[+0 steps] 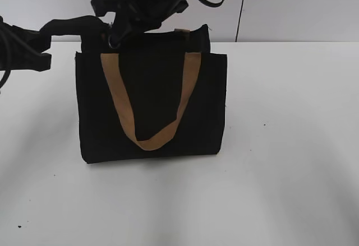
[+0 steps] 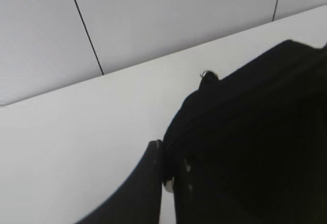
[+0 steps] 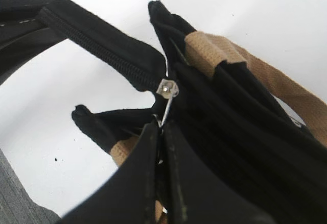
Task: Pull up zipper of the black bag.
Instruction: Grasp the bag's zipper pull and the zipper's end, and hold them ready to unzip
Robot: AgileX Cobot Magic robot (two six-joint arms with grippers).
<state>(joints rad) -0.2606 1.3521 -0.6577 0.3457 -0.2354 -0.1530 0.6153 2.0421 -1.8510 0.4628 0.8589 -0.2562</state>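
Standing at frame centre on the white table (image 1: pixel 291 162) is one black bag (image 1: pixel 151 111), with one tan handle (image 1: pixel 148 139) looping down its front. My two grippers work at its top edge, upper left. My right gripper (image 3: pixel 161 132) has its jaws pressed together, pinching the single silver zipper (image 3: pixel 167 89) pull. My left gripper (image 2: pixel 162 165) touches the bag's corner; its jaws are shut. Bare tabletop surrounds the bag, with a white panelled wall (image 2: pixel 168 15) behind.

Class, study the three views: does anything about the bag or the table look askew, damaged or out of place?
Nothing stands out. The black bag stands upright on the table, undamaged. Its tan handle hangs down the front. The right tool is closed on the zipper pull.
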